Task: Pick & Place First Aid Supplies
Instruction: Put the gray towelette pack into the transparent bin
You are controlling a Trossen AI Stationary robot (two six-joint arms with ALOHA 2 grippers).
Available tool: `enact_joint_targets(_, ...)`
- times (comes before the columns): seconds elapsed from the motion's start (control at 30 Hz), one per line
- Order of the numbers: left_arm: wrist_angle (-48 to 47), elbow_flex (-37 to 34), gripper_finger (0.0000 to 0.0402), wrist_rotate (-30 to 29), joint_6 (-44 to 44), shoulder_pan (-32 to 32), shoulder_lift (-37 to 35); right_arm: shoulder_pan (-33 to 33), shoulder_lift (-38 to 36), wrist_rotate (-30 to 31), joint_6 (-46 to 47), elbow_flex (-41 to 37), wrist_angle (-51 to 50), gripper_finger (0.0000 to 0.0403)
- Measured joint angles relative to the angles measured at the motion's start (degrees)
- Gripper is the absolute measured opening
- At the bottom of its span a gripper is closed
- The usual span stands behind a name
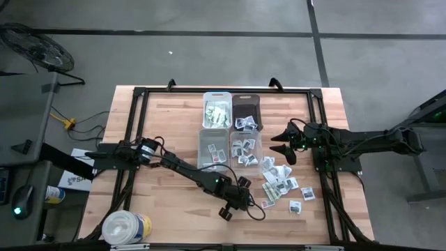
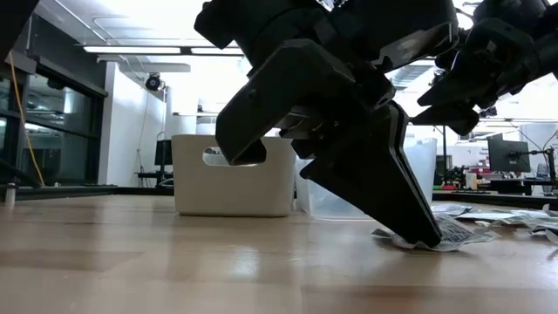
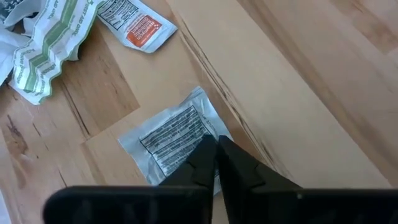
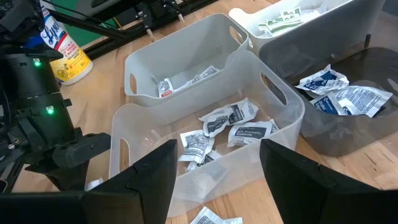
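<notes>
My left gripper (image 3: 216, 149) reaches low over the table's near middle (image 1: 256, 202), with its fingers shut on a white packet with dark print (image 3: 171, 134). In the low view its fingertips (image 2: 423, 237) come down on that packet (image 2: 455, 234). More first aid supplies lie loose on the wood (image 1: 279, 180), among them an orange-printed packet (image 3: 140, 26) and green-striped ones (image 3: 43, 46). My right gripper (image 4: 217, 180) hangs open at the right, above the table (image 1: 282, 148) and beside the bins. My left gripper has closed its two fingers on the packet's edge nearest to it (image 3: 208, 135), and the fingertips meet there. The fingers slant down from the table's left side. The packet lies flat on the table (image 2: 261, 262) under them.
Four bins stand in a block at the table's far middle: a white bin (image 1: 217, 110) with greenish packets, a dark bin (image 1: 246, 110), and a grey and a clear bin (image 1: 213, 148) (image 1: 246, 150) holding packets. A white round tub (image 1: 125, 226) stands at the near left corner.
</notes>
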Motion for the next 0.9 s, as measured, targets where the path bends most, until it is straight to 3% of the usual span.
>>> enact_joint_targets(0.3, 0.1, 0.0, 0.0002, 0.9, 0.7, 0.0, 0.0, 0.0, 0.0, 0.0, 0.0, 0.0, 0.0, 0.0222)
enact_joint_targets(0.9, -7.3, 6.7, 0.0, 14.1, 13.9, 2.0, -7.9, 0.0, 0.2, 0.0, 0.0, 0.0, -0.3, 0.0222)
